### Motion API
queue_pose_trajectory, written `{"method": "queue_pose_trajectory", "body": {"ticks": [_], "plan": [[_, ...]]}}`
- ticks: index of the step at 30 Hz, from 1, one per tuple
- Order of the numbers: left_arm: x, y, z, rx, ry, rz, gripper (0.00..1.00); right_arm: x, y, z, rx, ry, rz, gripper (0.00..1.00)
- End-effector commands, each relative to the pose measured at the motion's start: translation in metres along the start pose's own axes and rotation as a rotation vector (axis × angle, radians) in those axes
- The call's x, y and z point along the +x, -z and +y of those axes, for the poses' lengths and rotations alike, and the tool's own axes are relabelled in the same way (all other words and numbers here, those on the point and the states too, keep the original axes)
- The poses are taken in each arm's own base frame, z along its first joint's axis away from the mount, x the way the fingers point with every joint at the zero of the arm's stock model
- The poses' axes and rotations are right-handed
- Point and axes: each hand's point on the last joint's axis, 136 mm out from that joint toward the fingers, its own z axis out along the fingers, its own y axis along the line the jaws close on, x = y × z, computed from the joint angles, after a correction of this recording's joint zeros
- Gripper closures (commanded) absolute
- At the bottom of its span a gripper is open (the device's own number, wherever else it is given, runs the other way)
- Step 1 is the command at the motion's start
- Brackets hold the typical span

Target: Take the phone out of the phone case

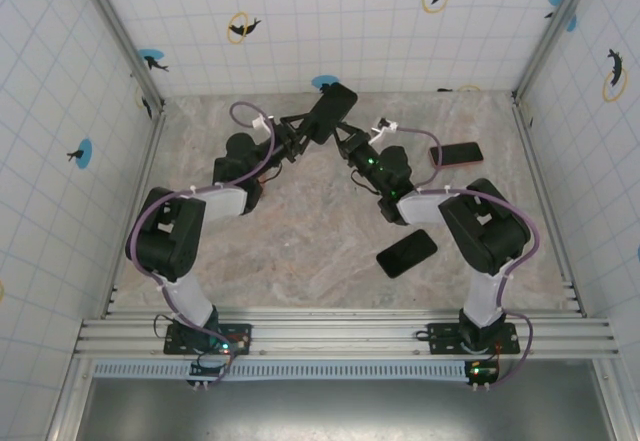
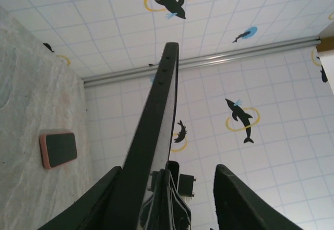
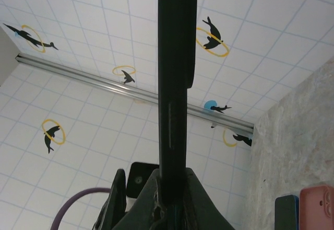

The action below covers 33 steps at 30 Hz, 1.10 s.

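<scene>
Evidently mid-handover: the phone (image 1: 330,111) is held roughly flat above the far middle of the worktop (image 1: 300,251). The right jaws pinch its near end, while the left jaws stand spread around it, probably to regrip the case.

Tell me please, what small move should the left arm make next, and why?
Probably close the left gripper on the edge of the phone: its jaws stand open, the phone touching one finger only, while the right gripper is clamped on it above the table.
</scene>
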Motion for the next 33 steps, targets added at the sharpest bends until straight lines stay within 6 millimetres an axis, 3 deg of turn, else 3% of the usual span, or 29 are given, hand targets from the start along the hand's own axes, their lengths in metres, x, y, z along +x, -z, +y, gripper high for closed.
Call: {"method": "queue_pose_trajectory", "body": {"ticks": [1,6,9,19,28,33], "plan": [[-0.001,-0.015,-0.002,-0.048,-0.091,0.145,0.49,-0.010,0.000,0.040,-0.156,0.046,0.012,0.98],[-0.008,-0.020,0.018,-0.204,-0.218,0.277,0.48,-0.005,-0.001,0.043,-0.162,0.082,0.109,0.99],[-0.017,-0.018,0.009,-0.177,-0.252,0.298,0.48,-0.006,0.002,0.043,-0.164,0.089,0.143,0.99],[-0.035,-0.032,0.009,-0.160,-0.300,0.400,0.49,0.005,0.005,0.059,-0.245,0.057,0.298,0.99],[-0.029,-0.034,-0.006,-0.083,-0.287,0.447,0.59,0.017,0.006,0.053,-0.238,0.027,0.410,0.99],[-0.022,-0.029,-0.005,-0.072,-0.257,0.484,0.67,0.020,0.007,0.051,-0.234,-0.002,0.449,0.99]]}}
